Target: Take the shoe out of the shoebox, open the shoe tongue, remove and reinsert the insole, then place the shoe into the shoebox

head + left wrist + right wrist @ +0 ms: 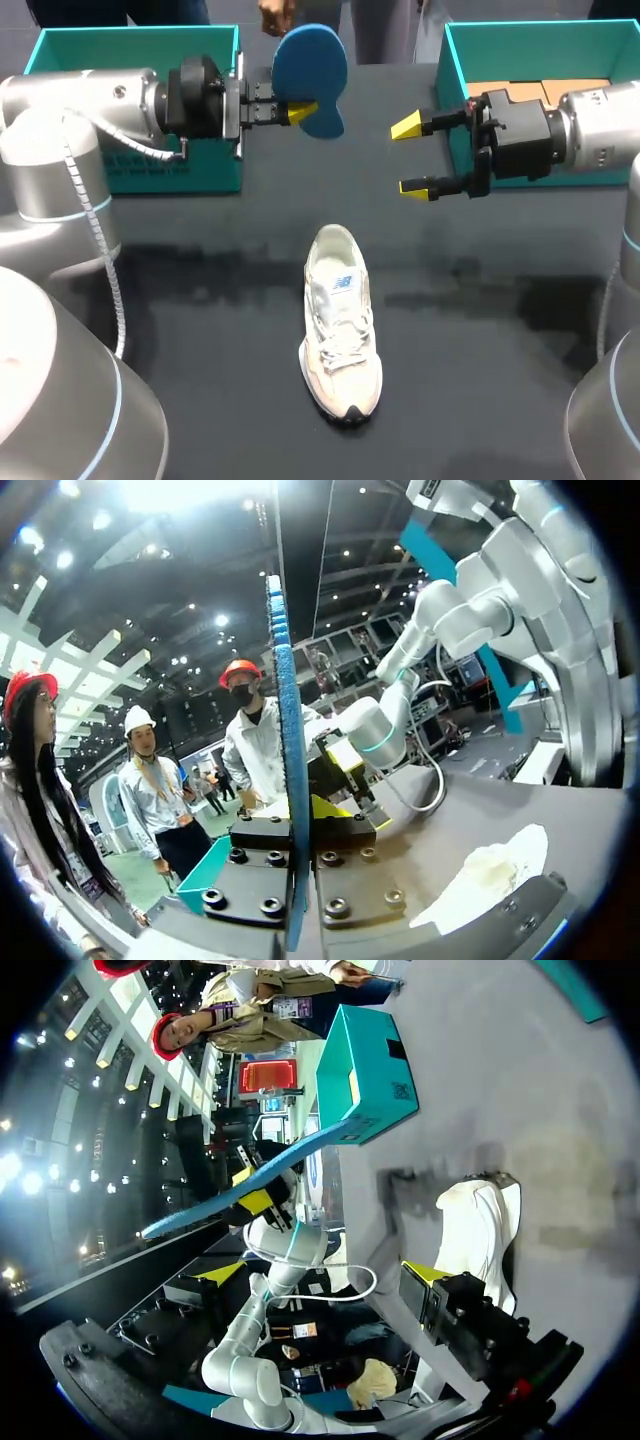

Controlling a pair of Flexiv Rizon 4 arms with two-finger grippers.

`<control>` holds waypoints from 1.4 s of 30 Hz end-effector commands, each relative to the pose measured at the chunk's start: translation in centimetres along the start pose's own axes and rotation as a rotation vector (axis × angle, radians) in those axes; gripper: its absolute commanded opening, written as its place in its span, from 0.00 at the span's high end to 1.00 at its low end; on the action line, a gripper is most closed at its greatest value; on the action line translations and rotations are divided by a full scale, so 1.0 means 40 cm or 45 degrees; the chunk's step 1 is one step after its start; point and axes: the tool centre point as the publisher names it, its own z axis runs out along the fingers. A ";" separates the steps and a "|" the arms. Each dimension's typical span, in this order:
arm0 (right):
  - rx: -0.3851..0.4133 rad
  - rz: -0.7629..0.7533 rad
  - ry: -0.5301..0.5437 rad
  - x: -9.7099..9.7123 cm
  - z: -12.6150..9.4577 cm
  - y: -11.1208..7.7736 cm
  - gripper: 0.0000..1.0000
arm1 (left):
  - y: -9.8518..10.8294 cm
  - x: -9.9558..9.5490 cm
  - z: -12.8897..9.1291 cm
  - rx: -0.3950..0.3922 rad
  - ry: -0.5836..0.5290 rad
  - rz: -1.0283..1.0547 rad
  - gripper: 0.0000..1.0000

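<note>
Left jaws clamped on the edge of the insole (310,70), looks thin and floppy (I'd pinch the heel end). Right jaws gape apart, empty; shoe (340,320) sits on the bench (180,300) below both.

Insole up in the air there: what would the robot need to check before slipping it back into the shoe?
1. Grip: left jaws clamped on insole: ok.
2. Target: shoe upright on table: ok.
3. Helper: right jaws open, empty: ok.
4. Opening: tongue pulled back enough: cannot tell.
5. Direction: insole turned to match shoe's toe: cannot tell.
</note>
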 end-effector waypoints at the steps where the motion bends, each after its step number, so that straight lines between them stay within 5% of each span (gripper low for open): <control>1: -0.001 0.000 -0.002 -0.001 0.004 -0.001 0.00 | 0.008 -0.010 -0.007 0.001 0.080 0.086 1.00; 9: -0.001 0.000 -0.002 -0.001 0.004 -0.001 0.00 | 0.008 -0.010 -0.007 0.001 0.080 0.086 1.00; 13: -0.001 0.000 -0.002 -0.001 0.004 -0.001 0.00 | 0.021 0.010 0.006 0.076 0.130 0.340 1.00; 28: -0.001 0.000 -0.002 -0.001 0.004 -0.001 0.00 | 0.037 0.066 -0.008 0.026 0.205 1.087 1.00; 42: -0.001 0.000 -0.002 -0.001 0.004 -0.001 0.00 | 0.037 0.066 -0.008 0.026 0.205 1.087 1.00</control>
